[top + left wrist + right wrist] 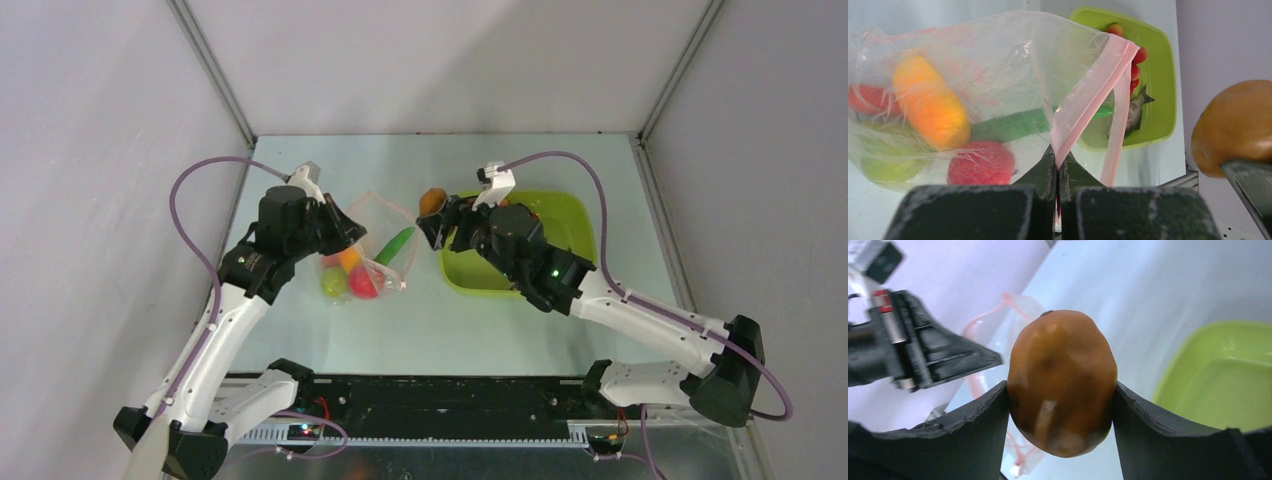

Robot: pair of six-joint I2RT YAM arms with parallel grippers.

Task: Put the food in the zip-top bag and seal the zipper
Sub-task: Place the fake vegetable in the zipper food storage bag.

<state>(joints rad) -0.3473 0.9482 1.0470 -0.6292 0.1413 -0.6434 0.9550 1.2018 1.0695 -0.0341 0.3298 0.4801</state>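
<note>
The left gripper (1057,167) pinches the zipper (1088,95) of the zip-top bag (998,40) left of the table's (420,340) centre. Inside the bag are a tomato (980,162), lime (883,167), orange piece (930,105) and green pod (1008,125). The right gripper (1060,405) clamps the brown kiwi (1062,380) between the bag and the lime-green tub (575,215), which holds strawberries (1138,55) and a dark piece (1134,112).

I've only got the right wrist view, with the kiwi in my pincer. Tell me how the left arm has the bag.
Observer: The left pincer is shut on the pink zipper strip at the mouth of the zip-top bag.
Operator: List what's inside it.
Observer: An orange-yellow piece, a red piece, a lime and the long green pod.
Operator: Check the tub for leftovers.
Observer: The green tub holds small strawberries and a dark piece.
</note>
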